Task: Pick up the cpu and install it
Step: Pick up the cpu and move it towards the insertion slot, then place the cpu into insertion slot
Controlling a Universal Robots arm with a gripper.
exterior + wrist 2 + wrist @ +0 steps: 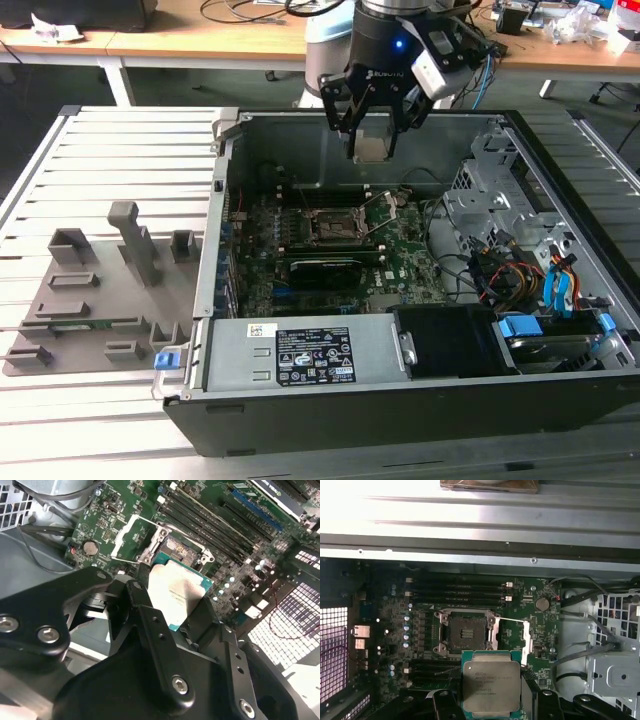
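One arm, one pincer [373, 138], hanging over the open computer case [400, 420] close to its far wall in the exterior view.

Pincer is clenched on the cpu [372, 148]. Two black fingers [142, 605] press on opposite edges of the chip. Both wrist views show its silvery top plate with a green border around it. The cpu is held in the air, clear of the motherboard [400, 250], and is not seated.

Socket [466, 632] on the board is uncovered: a dark square in a metal frame. Its hinged retaining frame [526, 637] is swung out to one side. In the exterior view the socket lies below the pincer and somewhat nearer the camera.

Several black memory slots [457, 592] run in parallel rows beside the socket, and more rows lie on its other side. A coin cell [542, 603] sits near the board's edge, next to loose black cables.

Power supply [300, 355] with a printed label lies along the near side of the case. Coloured cables [520, 275] are bundled inside the case toward the exterior view's right.

Grey fixture plate [95, 300] with raised blocks rests on the slatted counter [120, 130], just beside the case on the exterior view's left.
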